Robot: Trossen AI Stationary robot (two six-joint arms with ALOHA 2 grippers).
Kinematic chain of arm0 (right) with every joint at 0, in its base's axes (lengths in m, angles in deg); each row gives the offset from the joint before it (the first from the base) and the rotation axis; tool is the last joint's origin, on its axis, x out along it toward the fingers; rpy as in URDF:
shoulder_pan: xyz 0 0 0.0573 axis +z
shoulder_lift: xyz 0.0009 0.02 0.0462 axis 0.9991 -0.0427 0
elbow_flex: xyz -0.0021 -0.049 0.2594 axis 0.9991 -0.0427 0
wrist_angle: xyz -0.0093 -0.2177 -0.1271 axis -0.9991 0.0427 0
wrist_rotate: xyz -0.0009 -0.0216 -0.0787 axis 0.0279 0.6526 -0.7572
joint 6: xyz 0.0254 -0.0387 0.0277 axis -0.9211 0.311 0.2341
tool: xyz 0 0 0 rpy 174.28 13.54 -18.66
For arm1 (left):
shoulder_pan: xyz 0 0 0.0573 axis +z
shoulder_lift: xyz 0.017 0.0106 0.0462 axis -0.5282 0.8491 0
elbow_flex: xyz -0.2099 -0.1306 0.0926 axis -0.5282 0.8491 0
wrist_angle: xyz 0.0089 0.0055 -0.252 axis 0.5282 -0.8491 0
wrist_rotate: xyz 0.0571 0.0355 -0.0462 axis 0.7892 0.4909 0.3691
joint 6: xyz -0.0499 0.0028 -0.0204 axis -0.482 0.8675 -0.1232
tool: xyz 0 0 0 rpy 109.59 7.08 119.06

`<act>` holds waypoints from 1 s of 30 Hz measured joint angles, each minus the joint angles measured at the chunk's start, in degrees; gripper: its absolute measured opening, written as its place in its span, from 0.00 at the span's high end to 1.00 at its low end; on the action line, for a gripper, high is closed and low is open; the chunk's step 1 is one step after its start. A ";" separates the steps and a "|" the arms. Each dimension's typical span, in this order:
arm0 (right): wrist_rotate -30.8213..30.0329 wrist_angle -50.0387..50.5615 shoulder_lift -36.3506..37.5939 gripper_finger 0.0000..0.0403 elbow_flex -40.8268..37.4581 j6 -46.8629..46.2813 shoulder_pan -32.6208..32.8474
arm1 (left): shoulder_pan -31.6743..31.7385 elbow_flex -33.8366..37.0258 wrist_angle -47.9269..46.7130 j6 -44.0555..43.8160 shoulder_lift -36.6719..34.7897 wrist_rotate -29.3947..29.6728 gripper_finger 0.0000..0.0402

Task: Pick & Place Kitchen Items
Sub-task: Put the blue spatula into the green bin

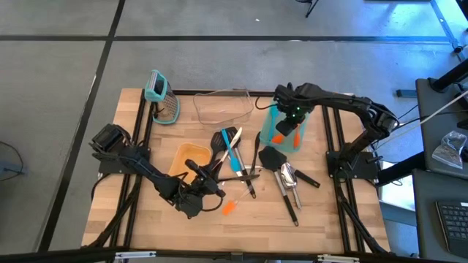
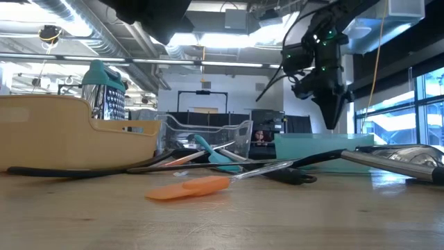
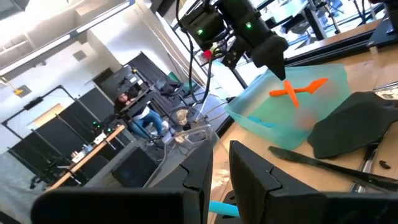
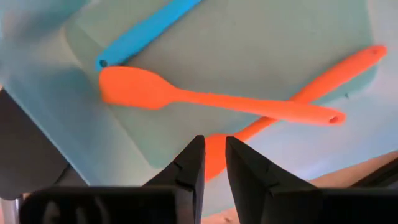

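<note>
Over the teal bin [image 1: 265, 133] at the table's far right, my right gripper [image 4: 215, 149] points straight down, partly open and holding nothing. Two orange spatulas [image 4: 217, 99] and a blue one [image 4: 149, 28] lie in that bin. My left gripper [image 1: 216, 191] is level above the near middle of the table, almost shut, its fingers [image 3: 249, 168] aimed toward the bin. Loose on the table lie an orange spatula [image 1: 232, 208], a teal spatula [image 1: 232, 150], a black turner [image 1: 274, 159], a silver scoop [image 1: 289, 175] and thin metal pieces.
A yellow container [image 1: 186, 157] stands left of the utensil pile. A clear container [image 1: 223, 108] and a teal-handled grater [image 1: 159, 95] are at the far edge. A person [image 3: 140, 112] sits in the room beyond the table.
</note>
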 joint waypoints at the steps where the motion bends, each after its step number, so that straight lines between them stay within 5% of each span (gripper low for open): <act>1: 0.00 0.33 0.00 0.84 -0.35 -0.65 -0.12 | 0.00 0.00 0.00 0.01 0.00 0.01 0.88; 9: -0.28 2.28 -0.02 0.98 -3.35 -2.59 -2.22 | 0.02 0.00 0.02 -0.01 0.00 0.01 0.88; 30: -5.10 -4.48 -12.38 1.00 -5.22 0.18 -0.11 | 0.02 -0.02 -0.74 -0.58 0.00 -0.01 0.88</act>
